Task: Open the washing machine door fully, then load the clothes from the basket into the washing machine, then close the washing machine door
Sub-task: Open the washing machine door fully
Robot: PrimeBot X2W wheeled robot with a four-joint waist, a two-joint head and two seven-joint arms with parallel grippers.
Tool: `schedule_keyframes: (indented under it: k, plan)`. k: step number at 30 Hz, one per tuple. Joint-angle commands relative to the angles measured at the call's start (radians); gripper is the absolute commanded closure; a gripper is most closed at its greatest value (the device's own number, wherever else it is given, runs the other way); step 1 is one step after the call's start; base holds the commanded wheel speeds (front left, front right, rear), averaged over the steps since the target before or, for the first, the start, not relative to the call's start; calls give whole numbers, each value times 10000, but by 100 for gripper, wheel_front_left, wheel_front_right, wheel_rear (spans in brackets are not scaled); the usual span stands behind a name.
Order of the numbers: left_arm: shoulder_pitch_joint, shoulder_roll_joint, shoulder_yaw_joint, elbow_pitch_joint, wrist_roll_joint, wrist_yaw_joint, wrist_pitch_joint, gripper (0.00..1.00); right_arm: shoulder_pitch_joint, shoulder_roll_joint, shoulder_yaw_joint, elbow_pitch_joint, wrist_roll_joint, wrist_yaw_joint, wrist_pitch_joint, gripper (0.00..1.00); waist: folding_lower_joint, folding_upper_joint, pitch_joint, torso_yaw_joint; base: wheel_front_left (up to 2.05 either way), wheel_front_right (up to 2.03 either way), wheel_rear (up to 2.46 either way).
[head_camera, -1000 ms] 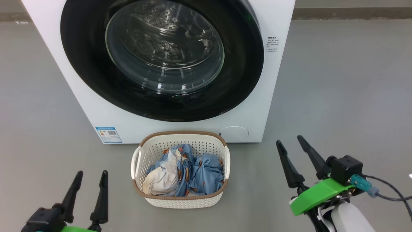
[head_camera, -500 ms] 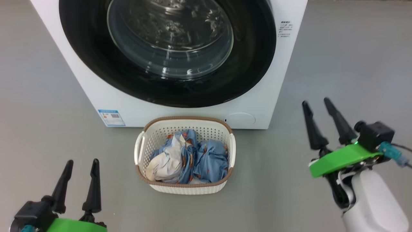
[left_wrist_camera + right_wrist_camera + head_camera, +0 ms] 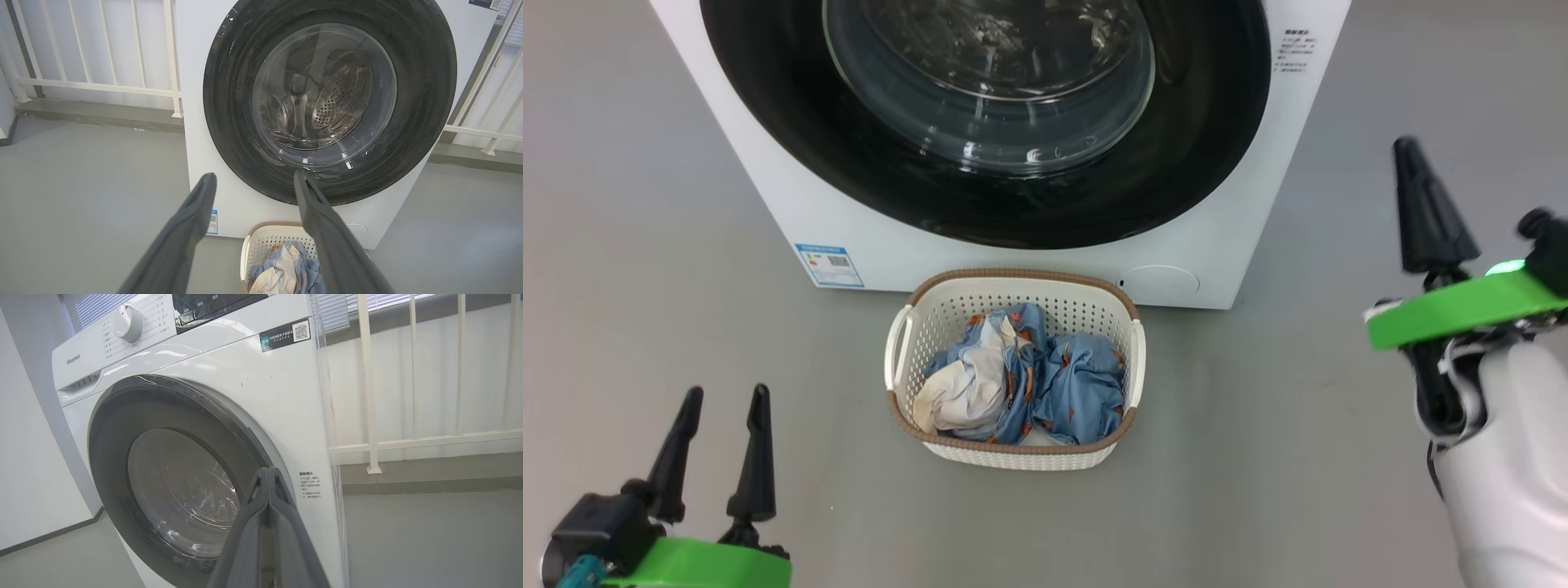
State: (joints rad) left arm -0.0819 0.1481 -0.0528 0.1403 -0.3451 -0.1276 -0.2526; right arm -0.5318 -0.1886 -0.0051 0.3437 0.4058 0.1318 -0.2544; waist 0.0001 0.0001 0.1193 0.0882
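The white washing machine stands ahead with its round black-rimmed door closed against the front. On the floor before it sits the cream basket, holding the light blue clothes. My left gripper is open, low at the left, well clear of the basket. My right gripper is shut with nothing in it, raised to the right of the machine. In the right wrist view its tips meet near the door's right edge. In the left wrist view the open left gripper points at the door.
Grey floor surrounds the machine and basket. A white railing runs behind the machine on both sides. A blue sticker and round filter cap mark the machine's lower front.
My right gripper has shut and risen toward the machine's right side. The head camera has shifted, so machine and basket sit further right and higher in view. The left gripper stays open.
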Motion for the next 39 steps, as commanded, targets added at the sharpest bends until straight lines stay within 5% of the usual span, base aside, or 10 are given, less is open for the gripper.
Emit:
schedule_keyframes:
  k: [1,12,22,39]
  plan:
    - [-512,260,338,-333,-8,-31,-92,0,-490,-89,146,-172,461,-11,-74,100,0,-1,131,77,0,0,0]
    - [-759,431,280,-765,-82,-31,-92,0,-2286,-807,-408,1300,2122,-11,905,100,0,-1,800,307,0,0,0]
    - [-1036,636,188,-902,-329,-31,-92,0,-4269,-458,-1372,2918,4233,-11,2610,100,0,-1,1613,536,0,0,0]
    - [-1518,747,95,-964,-554,-31,-92,0,-6093,-1200,-1197,4127,6002,-11,3926,100,0,-1,2661,966,0,0,0]
